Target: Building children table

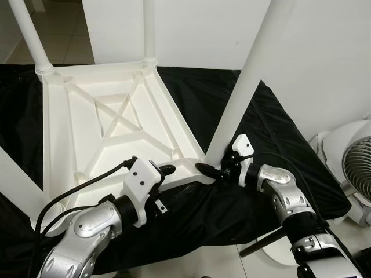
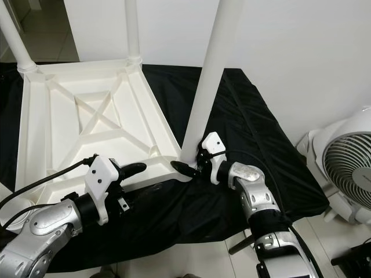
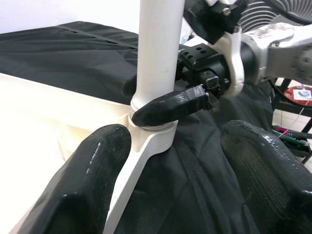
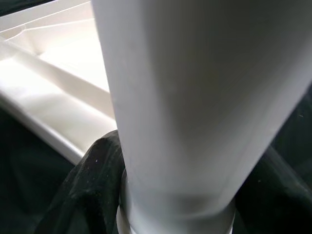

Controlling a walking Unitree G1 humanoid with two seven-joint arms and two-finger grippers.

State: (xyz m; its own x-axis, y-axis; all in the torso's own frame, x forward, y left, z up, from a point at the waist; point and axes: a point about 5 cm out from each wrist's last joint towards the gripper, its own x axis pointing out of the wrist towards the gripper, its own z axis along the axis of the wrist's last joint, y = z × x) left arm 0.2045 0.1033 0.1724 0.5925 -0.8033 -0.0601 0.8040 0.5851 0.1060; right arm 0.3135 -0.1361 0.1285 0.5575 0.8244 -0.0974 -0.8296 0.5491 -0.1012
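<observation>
Carefully now: your right gripper [image 1: 215, 171] clenches the round white plastic table leg [image 1: 243, 87] at its corner socket, left gripper [image 3: 173, 161] released nearby, so twisting crookedly could jam it.

White tabletop [image 1: 110, 116] and leg [image 1: 243, 87], plain black cloth [image 1: 272, 133]

Smooth white plastic tabletop [image 1: 116, 116] on matt black cloth [image 1: 261, 133].

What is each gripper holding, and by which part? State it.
The right gripper clasps the white table leg at its base, just above the corner socket of the upturned tabletop. The left gripper is open and holds nothing.
</observation>
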